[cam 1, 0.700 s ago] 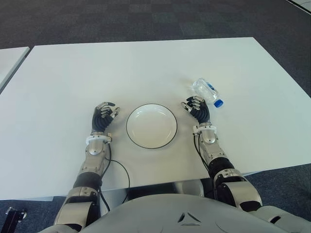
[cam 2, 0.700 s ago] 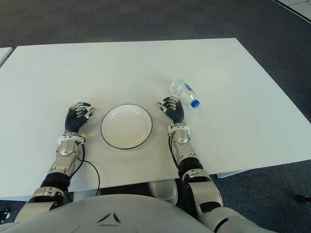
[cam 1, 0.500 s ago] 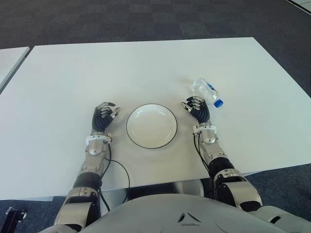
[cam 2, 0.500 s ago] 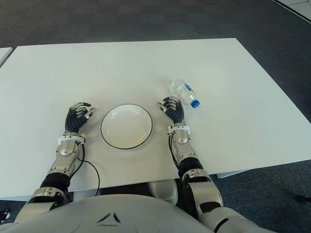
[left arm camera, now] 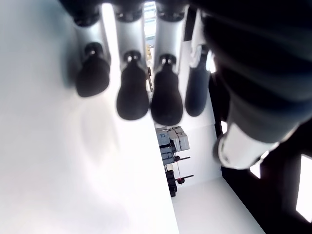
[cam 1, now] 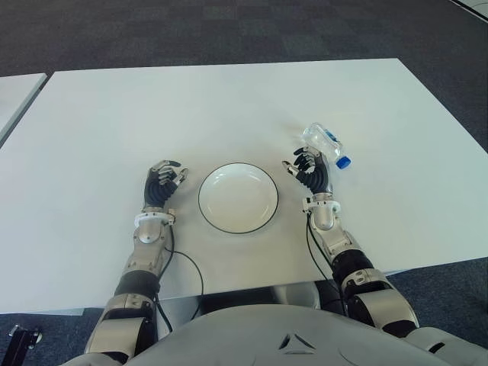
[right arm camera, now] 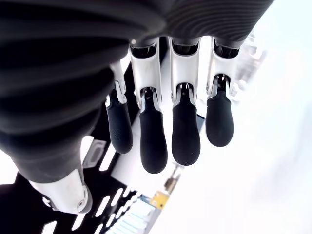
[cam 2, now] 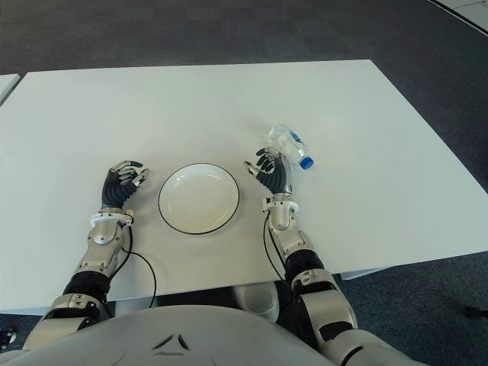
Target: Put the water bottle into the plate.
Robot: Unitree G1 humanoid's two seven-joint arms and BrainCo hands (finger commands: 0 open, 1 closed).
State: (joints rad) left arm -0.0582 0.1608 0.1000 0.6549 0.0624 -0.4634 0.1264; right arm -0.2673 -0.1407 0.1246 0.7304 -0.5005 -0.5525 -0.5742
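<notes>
The table [cam 1: 229, 107] carried everything. The plate [cam 1: 238, 197] sat near its front edge, between the two hands. The right hand [cam 1: 311, 171], at the plate's 3 o'clock, was raised with fingers mostly curled and holding nothing, its fingers right at the bottle, apparently poised for a grasp. The left hand [cam 1: 162, 182], at the plate's 9 o'clock, showed its fingers loosely curled and empty, evidently idle. The bottle [cam 1: 324, 143] lay on its side at the plate's 2 o'clock, blue cap pointing toward the table's right edge, outside the plate; the transfer had not begun.
</notes>
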